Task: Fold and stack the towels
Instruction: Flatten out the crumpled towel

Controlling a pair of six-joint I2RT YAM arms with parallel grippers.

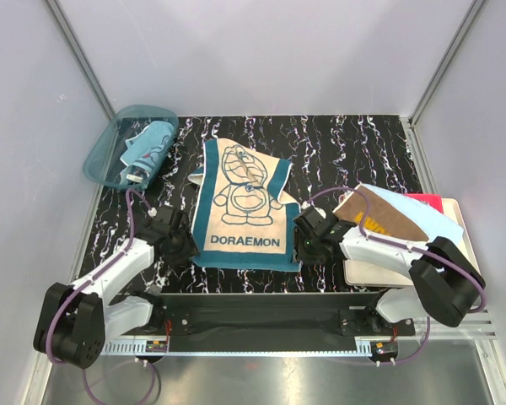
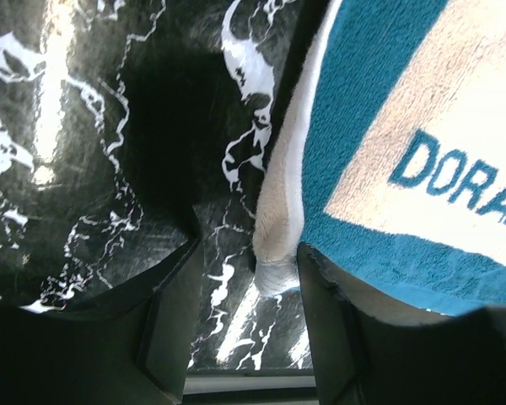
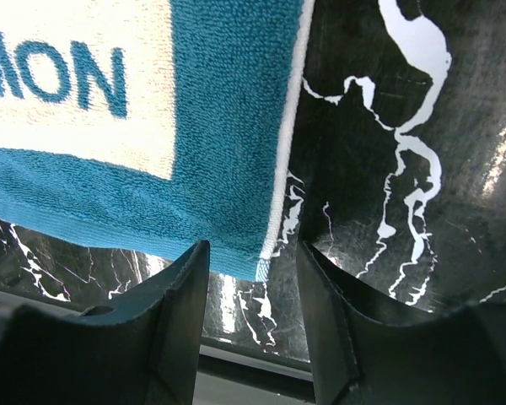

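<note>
Overhead alone, blue towel (image 1: 154, 142) inside basket (image 1: 99, 154)

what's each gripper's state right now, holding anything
Left gripper: open, towel corner loose between the jaws.
Right gripper: open, holding nothing, towel corner by the jaws.

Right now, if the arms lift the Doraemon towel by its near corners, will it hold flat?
Probably not: the towel is terry and its left edge curls in a soft fold, so it should sag between corners. Thin, so likely light. Pushed, it would probably bunch rather than slide.
</note>
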